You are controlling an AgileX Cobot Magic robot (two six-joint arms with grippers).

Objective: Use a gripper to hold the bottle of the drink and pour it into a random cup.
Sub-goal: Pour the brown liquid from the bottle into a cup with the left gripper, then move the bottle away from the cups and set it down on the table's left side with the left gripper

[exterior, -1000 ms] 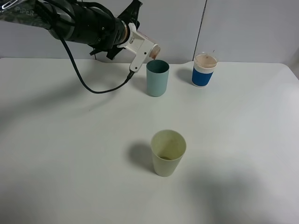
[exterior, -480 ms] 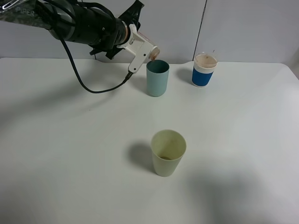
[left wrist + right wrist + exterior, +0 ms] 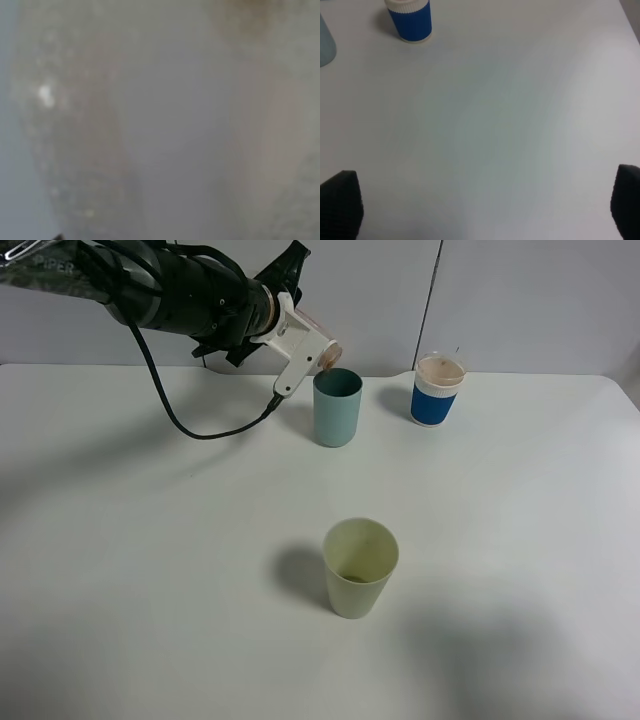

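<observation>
Bottle of the drink (image 3: 322, 338) was clenched in the left gripper (image 3: 303, 348), tilted with its tan-rimmed mouth lowest, just above the rim of the teal cup (image 3: 337, 410) near the far side of the white table (image 3: 150, 570). The right gripper (image 3: 483, 205) hung released, its dark pads (image 3: 340, 205) wide apart over bare tabletop. In the high view the blue-and-white cup (image 3: 437, 392) stood near the teal cup on its right, and the pale yellow-green cup (image 3: 360, 568) stood well apart toward the front.
</observation>
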